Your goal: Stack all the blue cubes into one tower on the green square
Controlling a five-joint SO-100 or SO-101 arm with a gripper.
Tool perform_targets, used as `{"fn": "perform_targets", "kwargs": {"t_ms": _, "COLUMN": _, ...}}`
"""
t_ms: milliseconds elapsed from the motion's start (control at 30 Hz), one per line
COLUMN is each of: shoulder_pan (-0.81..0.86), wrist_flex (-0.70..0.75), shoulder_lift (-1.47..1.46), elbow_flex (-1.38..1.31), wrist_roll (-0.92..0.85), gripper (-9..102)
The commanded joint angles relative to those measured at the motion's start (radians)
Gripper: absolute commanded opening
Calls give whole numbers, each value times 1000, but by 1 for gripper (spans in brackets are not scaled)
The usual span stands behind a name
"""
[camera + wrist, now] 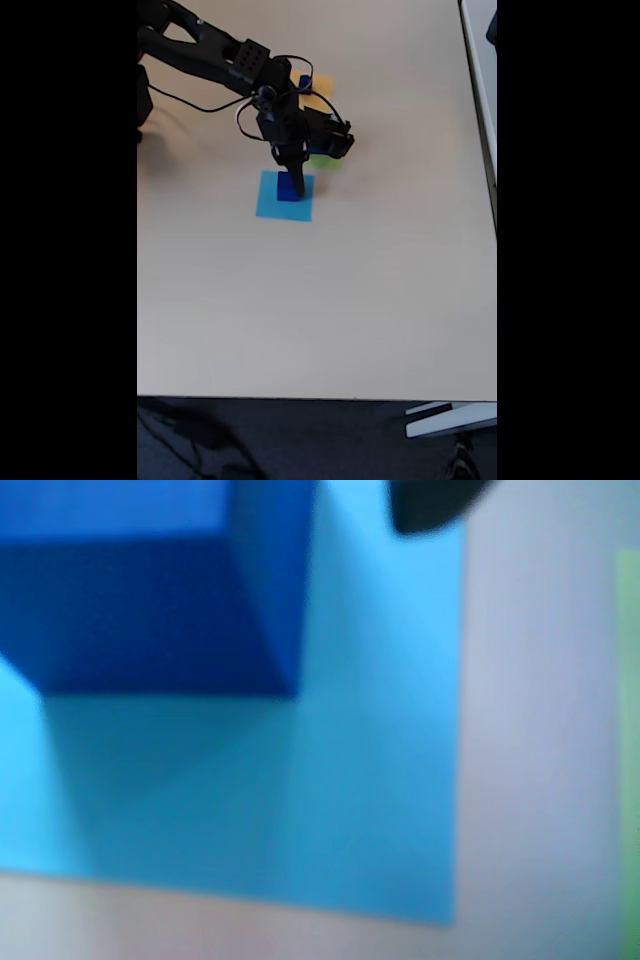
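Matte black jointed plastic arm [215,55], boxy motor housings at each joint. Thin black cables [262,112] loop loose along the links, just above the light blue flat square patch [284,196]. Black wrist camera block [335,140] on the side. Dark blurred finger tip [432,505] in wrist view.

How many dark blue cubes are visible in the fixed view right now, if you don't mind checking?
2. One blue cube sits on the light blue square beneath the gripper; another is on the orange-yellow square. The arm may hide others.
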Motion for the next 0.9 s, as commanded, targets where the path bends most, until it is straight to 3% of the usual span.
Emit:
{"fn": "perform_targets", "kwargs": {"t_ms": 0, "shoulder_pan": 26, "wrist_flex": -11, "shoulder_lift": 69, "elbow_flex": 3, "wrist_roll": -9, "gripper": 29}}
{"fn": "perform_targets", "kwargs": {"t_ms": 867, "shoulder_pan": 58, "wrist_flex": -8, "shoulder_lift": 44, "elbow_flex": 12, "wrist_roll": -5, "gripper": 15}}
